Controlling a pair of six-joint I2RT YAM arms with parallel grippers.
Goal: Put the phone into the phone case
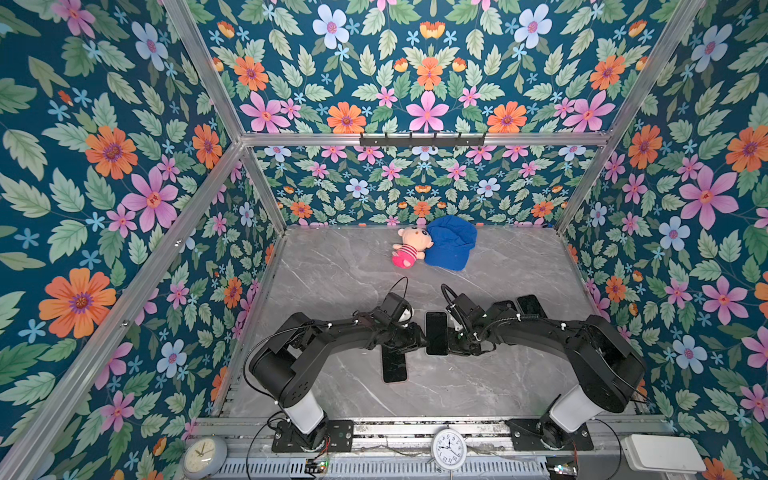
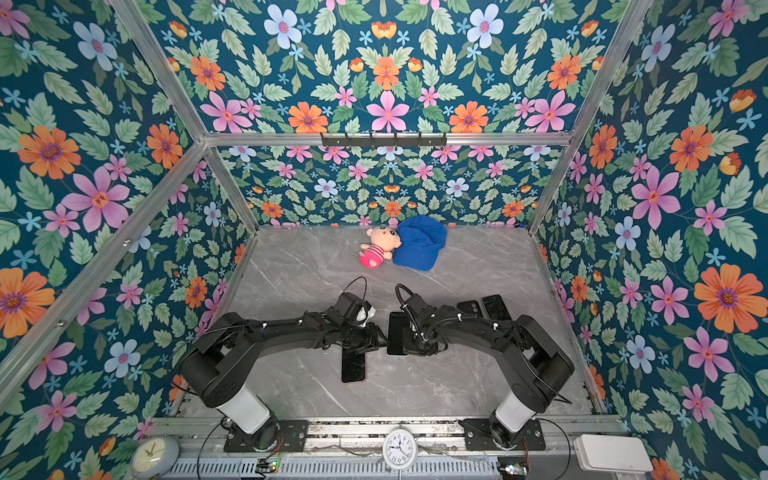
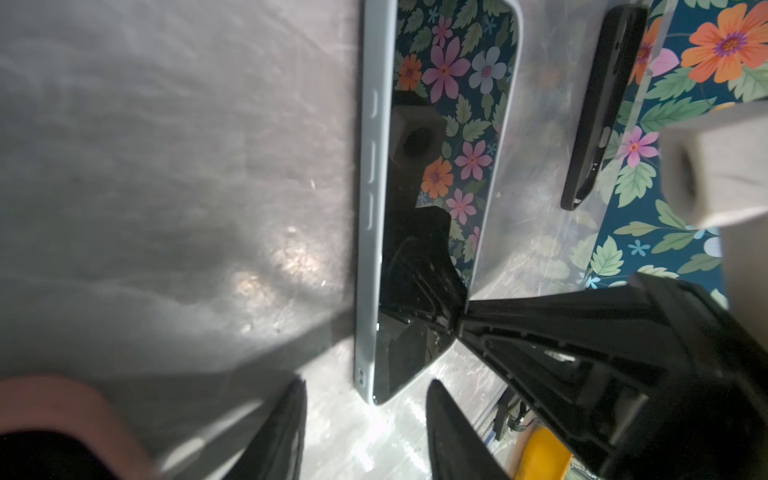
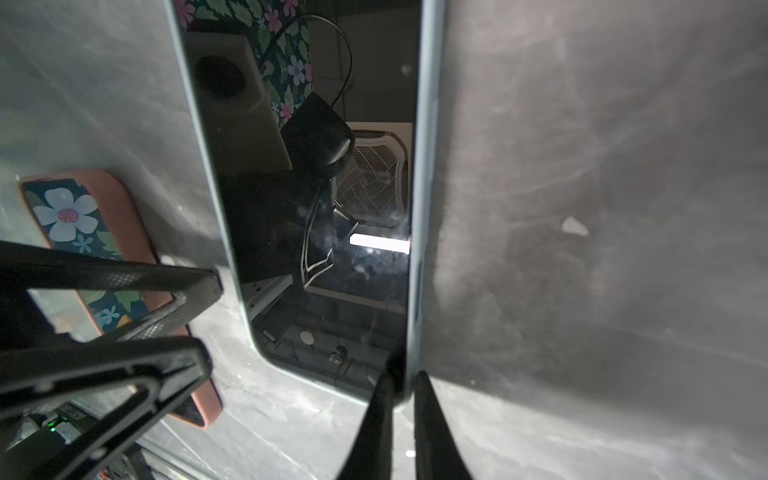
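Tabletop [image 1: 498, 374]: grey marble inside floral walls; a doll [image 1: 409, 247] and blue cap [image 1: 451, 245] lie far back, out of the way.
Phone [image 1: 436, 332]: mid-tabletop between the two hands, screen up; the left wrist view shows its pale side with the buttons.
Right hand [image 4: 404, 374]: fingers nearly together, pinched on the phone's long edge near a corner.
Left hand [image 3: 366, 380]: fingers apart, straddling a phone corner without clamping it.
Case [image 1: 505, 307]: black, lying behind the right arm and well apart from the phone; probably the target.
Second phone [image 1: 394, 365]: pink-edged, flat under the left arm, just beside the work.
Step in hand: probably securing the phone for the carry.
Doing it well: close the left hand before lifting, since a thin edge pinch may let the glossy phone swivel. Keep it level and clear of the pink-edged phone. Enter the case one end first, then press the other end down.
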